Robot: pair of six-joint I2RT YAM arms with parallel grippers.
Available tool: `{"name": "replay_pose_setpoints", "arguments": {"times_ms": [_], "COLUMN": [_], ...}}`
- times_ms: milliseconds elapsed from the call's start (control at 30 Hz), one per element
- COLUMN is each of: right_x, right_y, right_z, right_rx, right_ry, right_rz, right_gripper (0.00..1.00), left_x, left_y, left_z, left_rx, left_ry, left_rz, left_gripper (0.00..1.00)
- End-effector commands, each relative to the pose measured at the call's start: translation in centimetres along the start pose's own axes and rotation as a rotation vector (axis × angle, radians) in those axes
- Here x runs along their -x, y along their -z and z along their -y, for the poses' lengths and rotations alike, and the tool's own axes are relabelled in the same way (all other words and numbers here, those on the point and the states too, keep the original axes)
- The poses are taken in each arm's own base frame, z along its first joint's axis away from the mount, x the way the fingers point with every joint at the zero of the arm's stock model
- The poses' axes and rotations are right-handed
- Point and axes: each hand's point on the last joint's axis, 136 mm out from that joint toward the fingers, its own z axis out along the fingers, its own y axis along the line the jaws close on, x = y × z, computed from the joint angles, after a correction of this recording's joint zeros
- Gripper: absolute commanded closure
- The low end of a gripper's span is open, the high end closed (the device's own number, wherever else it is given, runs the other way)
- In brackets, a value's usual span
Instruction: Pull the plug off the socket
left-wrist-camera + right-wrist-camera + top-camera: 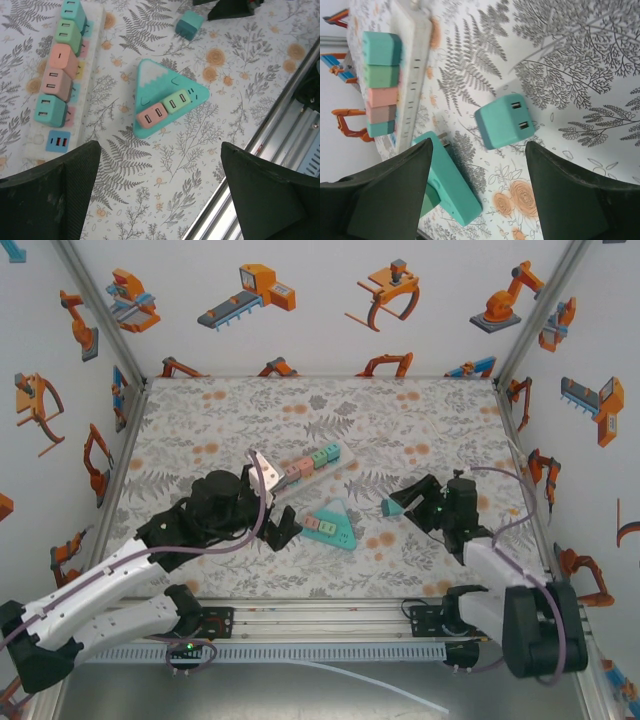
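Plug (505, 121) and socket (150, 75) lie apart on the table (420, 420). The plug is a small teal cube with two slots on its face, and it rests loose on the fern-patterned top just beyond the tips of the right pincer (477, 145). That pincer's fingers (560, 195) stand apart, and the cube sits in front of the gap between them. Neither finger can be seen touching it, and nothing is clamped.

The socket is a teal triangle with a white peak. It lies off to the side of the right pincer, between the two pincers. Its thick teal edge shows close beside one right finger in the right wrist view.

Seen from the left pincer (160, 150), the socket is straight ahead, past the fingertips and in line with the gap. A pink plug (152, 116) and a green plug (176, 101) sit side by side along the socket's edge nearest that pincer. The left pincer's fingers are spread wide with only bare table between them, and they grip nothing.

A white power strip (35, 145) runs away from the left pincer on the side of the finger at the left of its wrist view, and its near end lies just beside that fingertip. It carries a row of five plugs (59, 57) in teal, green, pink, pink and teal. The loose teal plug is farther from the left pincer than the socket is, on the socket's far side.
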Motion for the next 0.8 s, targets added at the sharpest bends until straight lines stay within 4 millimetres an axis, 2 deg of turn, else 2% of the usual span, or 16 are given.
{"name": "replay_pose_setpoints", "arguments": {"times_ms": [0, 67, 200, 267, 367, 500, 567, 667, 767], "right_x": [1.4, 1.4, -0.9, -2.8, -6.0, -11.4, -15.0, -18.8, -20.1], "right_y": [2.3, 3.7, 5.9, 6.7, 6.9, 6.4, 6.1, 5.4, 4.0], "right_z": [-2.2, -5.0, -10.9, -13.4, -15.6, -17.4, -17.5, -16.6, -15.7], "right_rx": [-0.025, 0.027, 0.163, 0.215, 0.281, 0.394, 0.478, 0.54, 0.523], "right_ry": [0.152, 0.274, 0.613, 0.814, 1.061, 1.368, 1.539, 1.735, 1.818], "right_rz": [0.053, 0.07, 0.071, 0.068, 0.044, -0.041, -0.102, -0.172, -0.202], "right_gripper": [0.31, 0.31, 0.32, 0.33, 0.33, 0.33, 0.33, 0.31, 0.31], "left_x": [-0.3, -0.2, 0.1, 0.0, -0.8, -1.9, -2.3, -2.6, -3.0], "left_y": [-0.6, -1.1, -2.4, -2.9, -3.9, -5.3, -6.4, -8.3, -10.0], "left_z": [-0.9, -1.1, -2.6, -4.0, -6.0, -7.6, -7.6, -7.6, -7.7], "left_rx": [0.054, 0.064, 0.141, 0.202, 0.273, 0.331, 0.322, 0.288, 0.253], "left_ry": [0.058, 0.078, 0.181, 0.282, 0.401, 0.491, 0.497, 0.518, 0.56], "left_rz": [-0.014, -0.012, -0.001, 0.005, -0.031, -0.104, -0.132, -0.155, -0.179], "left_gripper": [0.03, 0.03, 0.03, 0.03, 0.03, 0.03, 0.03, 0.03, 0.02]}}
